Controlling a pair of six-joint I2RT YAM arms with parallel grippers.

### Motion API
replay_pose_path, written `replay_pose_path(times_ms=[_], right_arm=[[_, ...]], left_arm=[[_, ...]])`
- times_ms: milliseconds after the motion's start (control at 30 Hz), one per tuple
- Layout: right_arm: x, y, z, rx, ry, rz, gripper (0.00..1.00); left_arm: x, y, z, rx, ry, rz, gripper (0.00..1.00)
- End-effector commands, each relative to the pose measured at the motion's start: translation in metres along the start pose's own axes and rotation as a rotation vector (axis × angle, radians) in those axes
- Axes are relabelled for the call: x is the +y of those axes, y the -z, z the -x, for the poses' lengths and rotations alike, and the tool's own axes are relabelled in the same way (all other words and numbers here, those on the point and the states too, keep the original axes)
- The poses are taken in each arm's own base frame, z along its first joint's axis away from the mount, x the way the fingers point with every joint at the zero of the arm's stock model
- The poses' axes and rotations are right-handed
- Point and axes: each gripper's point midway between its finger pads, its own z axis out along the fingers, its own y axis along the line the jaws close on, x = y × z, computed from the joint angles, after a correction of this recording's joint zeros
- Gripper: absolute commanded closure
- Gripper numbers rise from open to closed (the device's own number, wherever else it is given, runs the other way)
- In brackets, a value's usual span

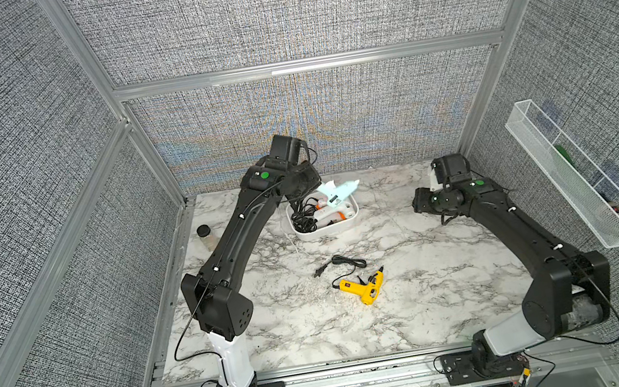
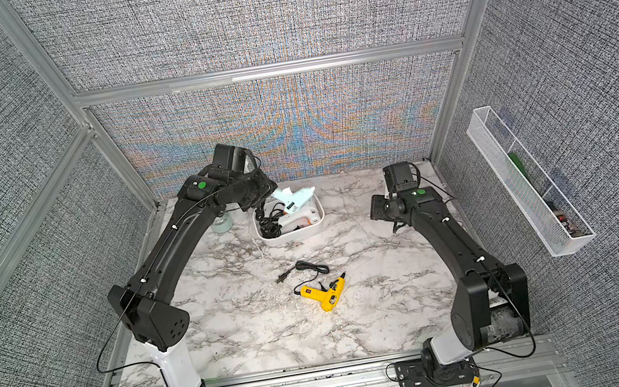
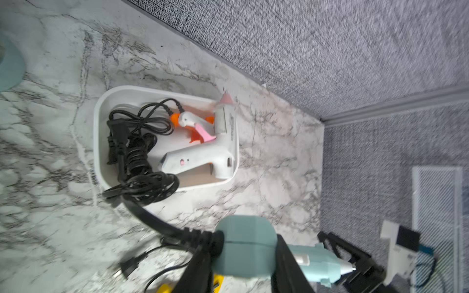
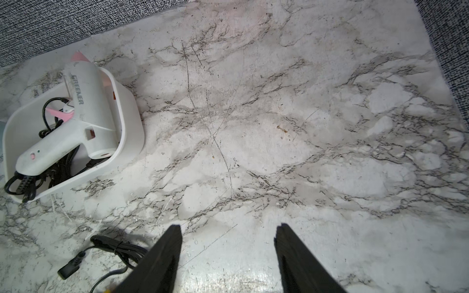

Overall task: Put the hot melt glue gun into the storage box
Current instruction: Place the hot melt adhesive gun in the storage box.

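Clamped in our left gripper, the teal glue gun wants lowering well into the storage box before we release.

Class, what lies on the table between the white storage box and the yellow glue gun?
A loosely coiled black power cord, seen in both top views.

Left arm and right arm: matte black links; white casing farthest from the wrist; round green sticker behind each wrist; thin black cables, white clips.
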Motion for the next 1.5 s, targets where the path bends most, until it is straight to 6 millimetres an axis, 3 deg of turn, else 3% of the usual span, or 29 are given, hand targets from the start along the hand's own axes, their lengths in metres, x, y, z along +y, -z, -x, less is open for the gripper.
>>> replay_pose_path(times_ms=[0,167,200,500,867,1133,1467], right_arm=[[0.004,0.002,0.001,-0.011,-0.01,0.015,0.36],[0.003,0.002,-0.001,-0.007,-0.006,0.009,0.36],[0.003,0.003,-0.001,-0.007,-0.004,0.009,0.36],[0.004,-0.002,-0.002,0.0,-0.003,0.012,0.36],[0.004,-0.007,-0.005,0.012,0.003,0.012,0.36],[0.003,-0.008,-0.007,0.016,0.004,0.008,0.36],[0.001,-0.012,-0.01,0.026,0.008,0.0,0.36]], left_arm=[[-0.019,-0.02,0.023,0.013,0.215,-0.179,0.88],[-0.014,-0.035,0.03,-0.007,0.296,-0.195,0.88],[-0.004,-0.05,0.027,0.002,0.312,-0.169,0.88],[0.05,-0.085,0.04,-0.03,0.415,-0.054,0.88],[0.113,-0.1,0.066,-0.086,0.413,0.103,0.89],[0.151,-0.115,0.06,-0.094,0.382,0.248,0.9],[0.172,-0.135,0.048,-0.065,0.391,0.331,0.91]])
